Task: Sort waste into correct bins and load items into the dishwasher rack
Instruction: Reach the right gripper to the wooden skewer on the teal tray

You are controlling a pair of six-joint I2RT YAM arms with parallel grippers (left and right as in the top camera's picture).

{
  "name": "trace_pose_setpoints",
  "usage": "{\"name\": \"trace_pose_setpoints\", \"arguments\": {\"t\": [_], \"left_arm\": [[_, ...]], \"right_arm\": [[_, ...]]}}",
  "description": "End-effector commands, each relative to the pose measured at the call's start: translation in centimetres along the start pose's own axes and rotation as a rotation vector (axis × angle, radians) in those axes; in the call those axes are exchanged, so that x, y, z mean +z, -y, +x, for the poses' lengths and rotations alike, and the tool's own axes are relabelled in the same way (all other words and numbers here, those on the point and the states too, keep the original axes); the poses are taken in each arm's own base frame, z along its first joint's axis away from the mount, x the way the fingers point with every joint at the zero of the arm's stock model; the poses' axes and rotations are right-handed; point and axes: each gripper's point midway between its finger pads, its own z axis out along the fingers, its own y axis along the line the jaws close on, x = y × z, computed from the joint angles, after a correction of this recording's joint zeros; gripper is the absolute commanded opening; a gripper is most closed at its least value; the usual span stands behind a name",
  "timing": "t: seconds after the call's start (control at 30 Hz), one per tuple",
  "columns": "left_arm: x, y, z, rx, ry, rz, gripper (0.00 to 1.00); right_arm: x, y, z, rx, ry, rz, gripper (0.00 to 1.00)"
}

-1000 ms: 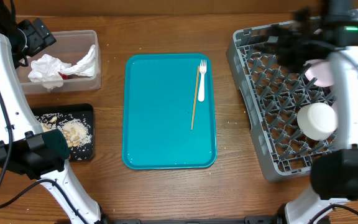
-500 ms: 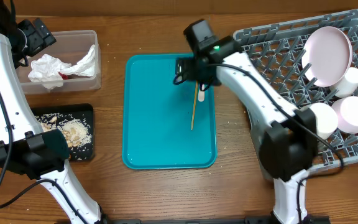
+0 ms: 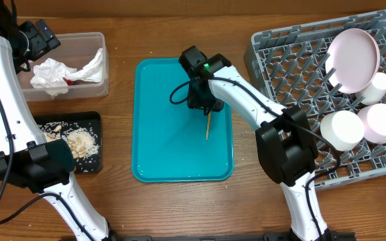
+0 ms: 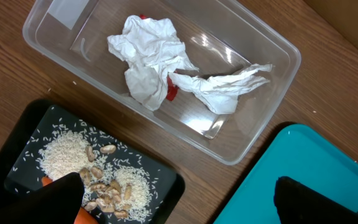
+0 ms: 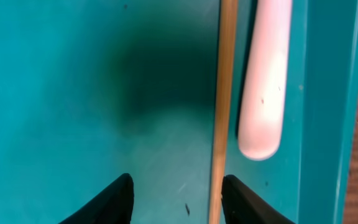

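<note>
My right gripper (image 3: 204, 107) (image 5: 176, 202) hangs low over the teal tray (image 3: 166, 134), open. The thin wooden stick (image 5: 224, 93) (image 3: 208, 127) lies between its jaws, close against the right finger. The white fork's handle (image 5: 266, 74) lies just outside that finger. My left gripper (image 4: 179, 205) is open and empty, above the clear tub (image 4: 253, 137). Napkins (image 4: 148, 62) and a red wrapper (image 4: 171, 90) lie in the tub. Food scraps (image 4: 104, 186) and a carrot (image 4: 82, 216) are on the black tray.
The grey dishwasher rack (image 3: 293, 73) at the right holds a plate (image 3: 354, 60), a cup (image 3: 380, 87) and two bowls (image 3: 342, 130) (image 3: 384, 124). The right arm stretches from the rack side across the teal tray's right edge. Bare wood surrounds the tray.
The right arm swung from over the rack to the teal tray and came down over the stick, its jaws narrowing. The left arm has not moved.
</note>
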Motion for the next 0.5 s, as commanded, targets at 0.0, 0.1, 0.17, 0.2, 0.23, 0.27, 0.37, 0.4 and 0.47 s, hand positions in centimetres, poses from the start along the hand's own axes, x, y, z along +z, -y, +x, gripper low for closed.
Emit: {"name": "trace_pose_setpoints", "arguments": {"t": [0.0,0.1,0.17,0.2,0.23,0.27,0.37,0.4,0.47], "left_arm": [[-1.6,0.1,0.1,-0.01,0.032,0.004,1.0],[-1.6,0.1,0.1,-0.011,0.032,0.004,1.0],[-1.6,0.1,0.1,-0.011,0.032,0.004,1.0],[-1.6,0.1,0.1,-0.011,0.032,0.004,1.0],[-1.6,0.1,0.1,-0.011,0.032,0.004,1.0],[-1.6,0.1,0.1,-0.01,0.032,0.004,1.0],[-1.6,0.1,0.1,-0.011,0.032,0.004,1.0],[-1.6,0.1,0.1,-0.011,0.032,0.004,1.0],[-1.6,0.1,0.1,-0.01,0.032,0.004,1.0]], "right_arm": [[1.8,1.5,0.4,0.045,-0.014,0.052,0.5],[2.0,1.8,0.6,0.044,-0.02,0.06,0.51],[2.1,2.0,0.5,0.043,-0.012,0.073,0.51],[2.1,2.1,0.4,0.043,-0.007,0.078,0.51],[2.1,2.1,0.4,0.043,-0.006,0.077,0.51],[2.1,2.1,0.3,0.043,-0.004,0.076,0.51],[2.2,1.9,0.5,0.039,-0.004,0.074,0.51],[2.4,1.9,0.6,0.037,-0.006,0.075,0.51],[2.9,2.0,1.2,0.035,-0.018,0.078,0.51]]}}
